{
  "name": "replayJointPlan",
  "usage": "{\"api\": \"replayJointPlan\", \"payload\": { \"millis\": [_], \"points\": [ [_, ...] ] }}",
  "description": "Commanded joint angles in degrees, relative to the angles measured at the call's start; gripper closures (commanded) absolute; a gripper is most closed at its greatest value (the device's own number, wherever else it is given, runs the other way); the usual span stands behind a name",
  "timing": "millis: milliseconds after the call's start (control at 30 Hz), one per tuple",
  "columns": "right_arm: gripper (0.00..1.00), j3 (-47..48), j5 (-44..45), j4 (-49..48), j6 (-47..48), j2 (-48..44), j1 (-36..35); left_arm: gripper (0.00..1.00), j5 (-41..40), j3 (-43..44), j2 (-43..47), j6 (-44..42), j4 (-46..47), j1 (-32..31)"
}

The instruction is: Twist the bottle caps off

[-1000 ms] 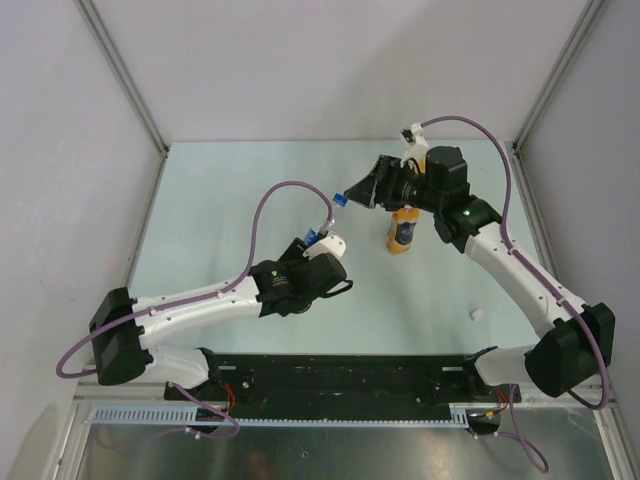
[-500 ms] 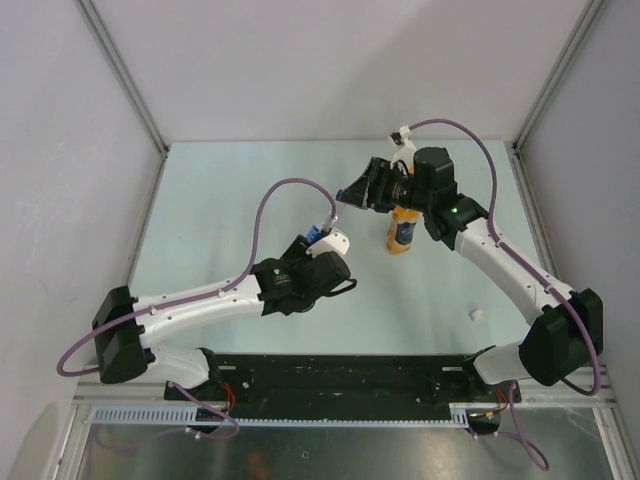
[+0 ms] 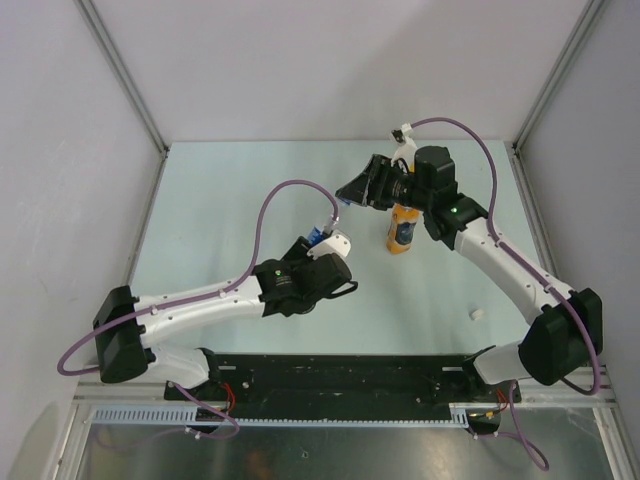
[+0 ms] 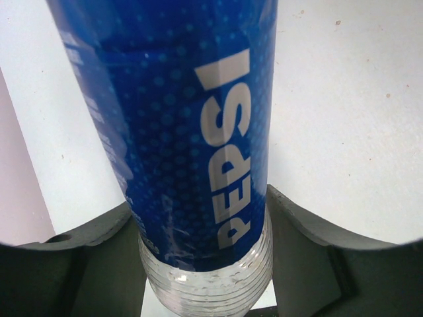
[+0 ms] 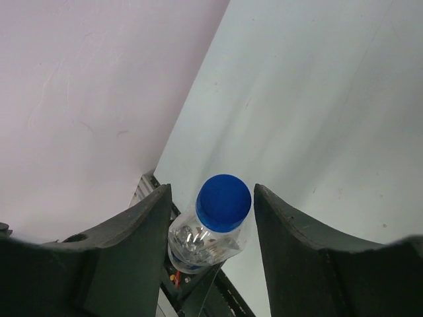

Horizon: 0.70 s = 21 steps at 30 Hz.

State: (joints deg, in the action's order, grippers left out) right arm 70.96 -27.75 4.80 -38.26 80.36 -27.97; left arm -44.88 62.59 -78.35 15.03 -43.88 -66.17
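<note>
Left hand (image 4: 201, 205): clamping the water bottle (image 4: 192, 119) where its blue label ends, fingers pressing both sides.
Right hand (image 5: 211, 193): fingers standing apart, straddling the blue cap (image 5: 223, 201), a slim gap showing on each side.
Water bottle: being held over the middle of the worktop (image 3: 220, 200), well away from the walls.
Orange bottle (image 3: 403, 232): standing upright just beside the right wrist, crowding that side.
White cap (image 3: 476, 314): lying loose near the right edge.
Open room: worktop stretching wide to the left and back.
</note>
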Motion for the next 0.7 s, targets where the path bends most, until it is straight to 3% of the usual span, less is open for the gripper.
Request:
{"api": "replayJointPlan", "payload": {
  "millis": [0, 200, 400, 467, 567, 667],
  "points": [
    [0.45, 2.7, 0.5, -2.1, -1.3, 0.8, -0.1, 0.77, -2.2, 2.5, 0.2, 0.8, 0.5, -0.6],
    [0.61, 2.6, 1.0, -1.5, -1.4, 1.3, -0.2, 0.77, -2.7, 2.7, 0.2, 0.6, 0.5, -1.2],
    [0.89, 2.2, 1.7, -2.0, -1.3, 0.8, -0.2, 0.76, -3.5, 2.6, 0.6, 0.7, 0.4, -1.8],
    [0.93, 1.9, 1.5, -2.4, -1.3, 0.6, 0.0, 0.76, -3.8, 2.5, 0.8, 0.8, 0.5, -1.9],
    [0.92, 1.5, 0.0, -3.7, -2.2, 0.4, 0.5, 0.77, -4.1, 2.5, 0.9, 0.8, 0.5, -2.1],
    [0.75, 0.9, -3.1, -7.5, -4.2, 0.7, 1.1, 0.77, -4.2, 2.6, 0.7, 0.5, 0.5, -2.1]
  ]
}}
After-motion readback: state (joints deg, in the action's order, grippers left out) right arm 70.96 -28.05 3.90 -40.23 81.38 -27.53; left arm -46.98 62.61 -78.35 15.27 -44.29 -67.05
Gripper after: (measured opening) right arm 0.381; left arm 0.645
